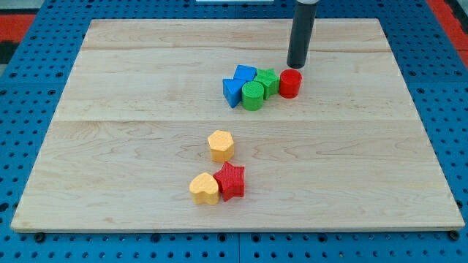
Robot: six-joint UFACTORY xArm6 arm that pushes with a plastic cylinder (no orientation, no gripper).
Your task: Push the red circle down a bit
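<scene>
The red circle (290, 83) is a short red cylinder on the wooden board, at the right end of a cluster in the upper middle. My tip (296, 66) stands just above the red circle toward the view's top, touching or nearly touching its upper edge. Left of the red circle, touching it, sits a green star (268, 80). A green cylinder (253, 96) is below-left of that.
Two blue blocks, a blue triangle (245, 74) and a blue cube-like block (233, 92), form the cluster's left end. A yellow hexagon (221, 145) lies in the lower middle. Below it a yellow heart (204, 188) touches a red star (231, 181). The board's edge (234, 231) runs along the view's bottom.
</scene>
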